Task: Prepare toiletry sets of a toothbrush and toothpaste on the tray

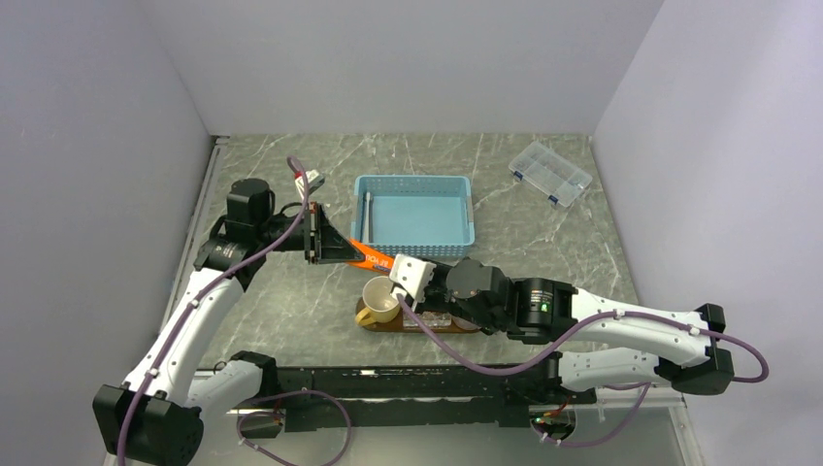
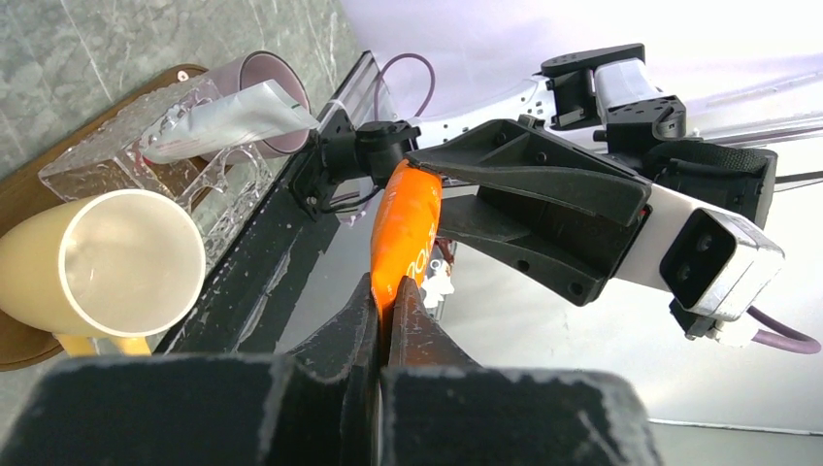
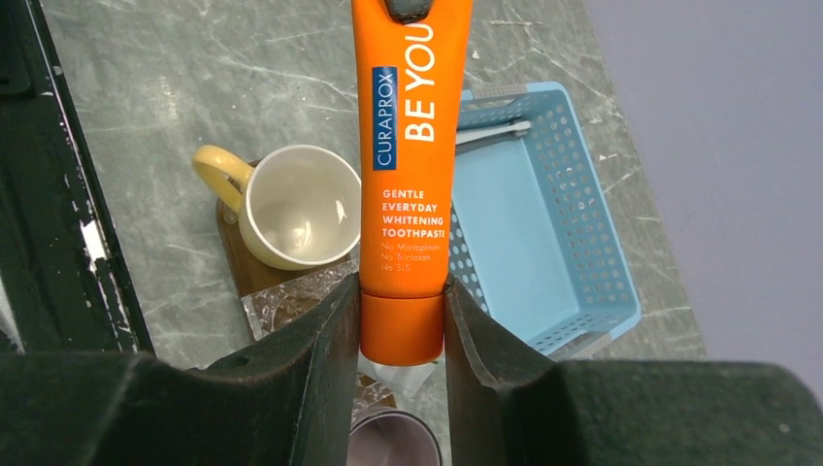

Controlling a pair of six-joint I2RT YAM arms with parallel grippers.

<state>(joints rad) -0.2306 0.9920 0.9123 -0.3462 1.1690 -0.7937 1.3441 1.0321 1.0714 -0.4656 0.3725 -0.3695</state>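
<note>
Right gripper (image 3: 401,309) fingers clamp the cap end of the orange toothpaste tube (image 3: 408,146). The left gripper (image 2: 388,303) pinches its flat tail. Both arms reach inward, holding the tube in the air near the tray (image 3: 245,270), which is partly hidden under a yellow cup (image 3: 296,209).

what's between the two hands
The orange toothpaste tube spans it, left hand pinching the flat end, right hand clamping the cap end; the top view shows it.

Blue basket (image 1: 437,250), yellow mug (image 1: 377,301), clear compartment box (image 1: 550,173)
</note>
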